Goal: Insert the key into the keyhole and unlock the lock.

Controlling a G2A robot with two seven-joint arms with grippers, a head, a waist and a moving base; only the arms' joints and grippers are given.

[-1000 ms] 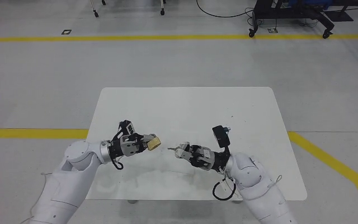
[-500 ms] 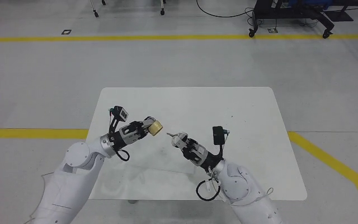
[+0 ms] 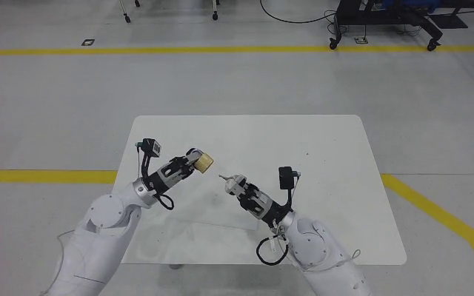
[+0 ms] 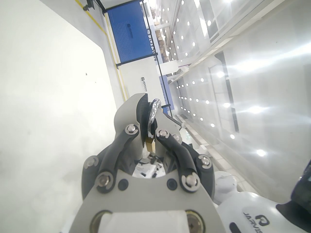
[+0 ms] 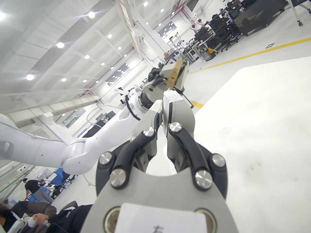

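Over the left part of the white counter (image 3: 318, 140), the left gripper (image 3: 196, 160) hangs above the surface, its fingers clamped tight on a brass padlock (image 3: 205, 163). In the left wrist view the padlock's silver shackle (image 4: 154, 111) sits squeezed between the two dark pads, and a sliver of the brass body shows between the fingers. In the top view the brass body sits at the fingertips and faces toward the other arm. The right wrist view shows it farther off as a narrow, tilted brass edge framed by the pale fingers that hold it.

A strip of bare counter lies between the padlock and the key (image 3: 224, 178). The two are near each other but plainly apart. The key's thin tip points toward the padlock, which sits a little farther from the robot.

The right gripper (image 3: 235, 183) is just right of the gap, near the middle of the counter. Its fingers are pressed together with only a hairline slit between them and pinch the key, so that a short sliver of it sticks out past the fingertips.

A yellow floor line (image 3: 222, 50) runs across the floor beyond the counter's far edge.
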